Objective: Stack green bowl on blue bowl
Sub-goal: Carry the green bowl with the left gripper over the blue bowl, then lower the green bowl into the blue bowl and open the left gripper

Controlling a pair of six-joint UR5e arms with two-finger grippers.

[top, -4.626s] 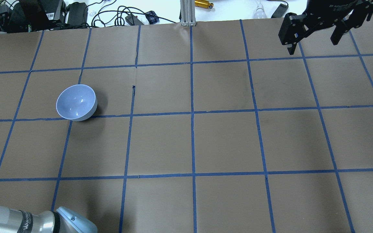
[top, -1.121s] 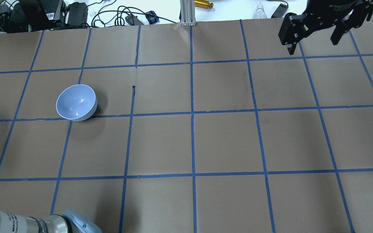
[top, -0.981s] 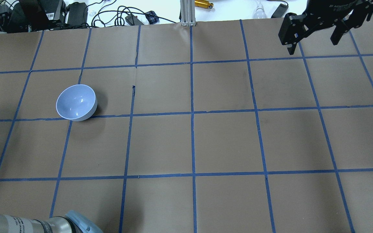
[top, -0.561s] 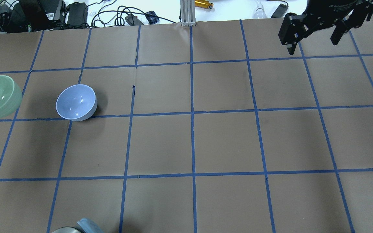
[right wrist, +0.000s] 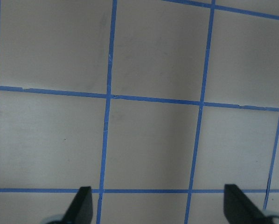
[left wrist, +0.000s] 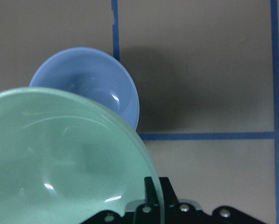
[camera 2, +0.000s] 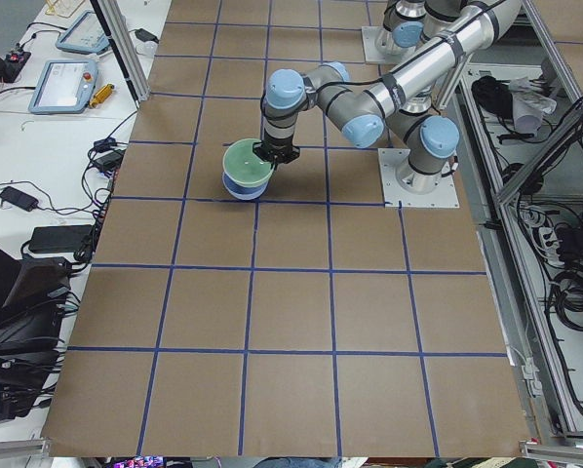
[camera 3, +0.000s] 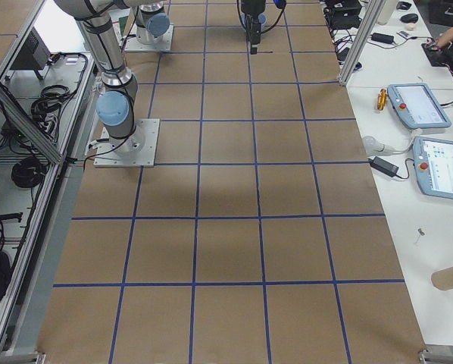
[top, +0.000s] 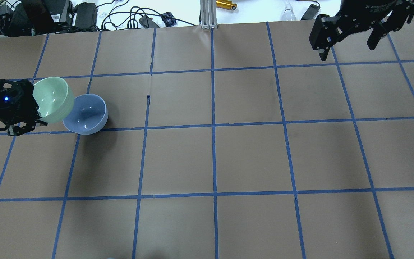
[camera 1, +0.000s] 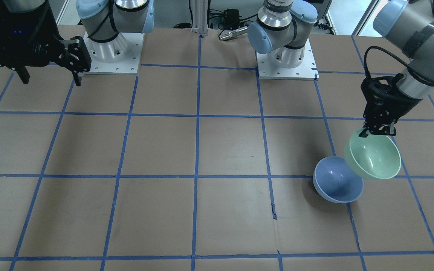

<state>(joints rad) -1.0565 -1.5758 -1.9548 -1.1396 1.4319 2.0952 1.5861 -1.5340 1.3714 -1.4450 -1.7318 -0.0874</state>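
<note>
Brown taped-grid table bears the blue bowl. Just above its edge the left gripper pinches the rim of the green bowl, which is tilted and airborne. Far off, the right gripper hangs with its jaws spread wide.

Brown papered table, blue tape grid

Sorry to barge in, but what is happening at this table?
The left gripper holds the green bowl by its rim, tilted and lifted, partly over the blue bowl, which sits on the table. The right gripper hangs open and empty far off. The green bowl is not yet set into the blue one.
</note>
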